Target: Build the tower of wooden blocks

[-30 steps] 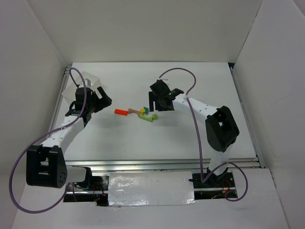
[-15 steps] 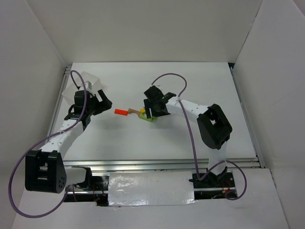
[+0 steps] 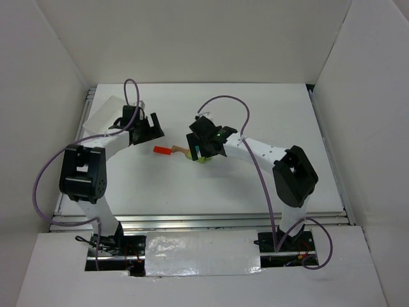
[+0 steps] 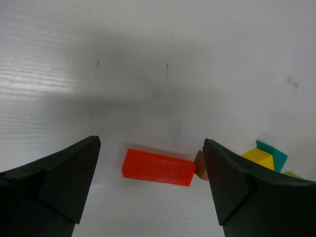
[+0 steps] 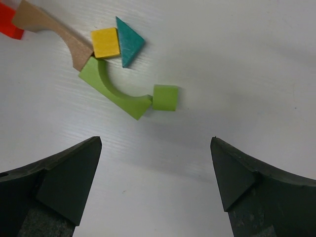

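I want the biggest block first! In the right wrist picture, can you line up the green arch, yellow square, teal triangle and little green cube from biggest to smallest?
1. green arch
2. teal triangle and yellow square: they look alike, so I can't rank them
3. little green cube, slightly smaller

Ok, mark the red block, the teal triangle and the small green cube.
red block (image 4: 158,168), left wrist view, middle of its top face.
teal triangle (image 5: 128,42), right wrist view, centre of its face.
small green cube (image 5: 165,97), right wrist view, centre of its top face.
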Motion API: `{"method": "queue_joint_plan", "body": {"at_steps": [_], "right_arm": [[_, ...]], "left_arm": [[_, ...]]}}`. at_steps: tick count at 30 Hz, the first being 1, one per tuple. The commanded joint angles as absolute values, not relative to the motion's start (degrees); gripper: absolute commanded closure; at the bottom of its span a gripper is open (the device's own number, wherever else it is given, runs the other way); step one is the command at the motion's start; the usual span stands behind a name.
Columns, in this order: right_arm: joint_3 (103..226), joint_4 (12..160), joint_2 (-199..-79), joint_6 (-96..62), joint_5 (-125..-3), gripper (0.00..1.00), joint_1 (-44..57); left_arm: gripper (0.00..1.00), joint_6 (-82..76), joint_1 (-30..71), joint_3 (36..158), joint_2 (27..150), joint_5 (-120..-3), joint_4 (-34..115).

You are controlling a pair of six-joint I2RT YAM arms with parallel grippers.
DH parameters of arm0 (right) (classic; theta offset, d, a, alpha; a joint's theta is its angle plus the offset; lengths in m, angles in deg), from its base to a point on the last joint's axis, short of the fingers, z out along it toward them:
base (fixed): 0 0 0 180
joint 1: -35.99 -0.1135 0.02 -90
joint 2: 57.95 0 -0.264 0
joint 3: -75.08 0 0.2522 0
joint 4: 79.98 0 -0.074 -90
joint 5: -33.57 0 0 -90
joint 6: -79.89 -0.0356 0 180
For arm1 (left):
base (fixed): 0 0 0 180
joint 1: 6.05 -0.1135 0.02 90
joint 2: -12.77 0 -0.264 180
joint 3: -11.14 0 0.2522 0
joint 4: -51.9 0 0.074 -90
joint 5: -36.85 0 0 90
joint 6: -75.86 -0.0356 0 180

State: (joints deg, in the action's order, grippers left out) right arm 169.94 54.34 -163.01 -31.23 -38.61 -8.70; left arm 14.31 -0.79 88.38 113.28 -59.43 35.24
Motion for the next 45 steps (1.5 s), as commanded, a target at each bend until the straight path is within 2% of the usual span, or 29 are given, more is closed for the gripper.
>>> {"method": "queue_joint_plan", "body": {"at_steps": [1,3,15,21,25,30,39,45], "right_arm": [[167.4,53.8,-159.1,-33.0,-35.2,0.00,-8.1],[166.5,53.4,-158.4,-33.4,-34.5,0.00,-8.0],[164.5,51.9,-156.6,-36.5,-31.1,0.00,-7.9],[163.8,51.1,-155.8,-36.7,-29.7,0.00,-7.9],[163.3,51.4,-155.0,-36.6,-29.7,0.00,-7.8],[162.8,51.9,-154.5,-36.7,-29.8,0.00,-7.8],[161.4,51.3,-154.5,-37.5,-30.0,0.00,-8.2],[161.7,50.7,-154.6,-38.1,-29.3,0.00,-8.5]], "left_arm": [[0.01,13.8,3.1,94.8,117.1,-54.3,30.2],[0.01,14.5,5.2,97.8,119.3,-47.2,24.4],[0.01,24.9,7.7,105.2,125.6,-33.2,9.1],[0.01,23.3,8.3,107.6,129.0,-34.9,7.3],[0.01,23.3,8.5,102.2,125.5,-35.7,9.3],[0.07,24.6,11.0,94.8,120.6,-35.7,11.4],[0.13,27.0,15.1,91.7,119.3,-32.7,10.0],[0.22,27.3,15.1,90.2,117.9,-33.1,11.1]]}}
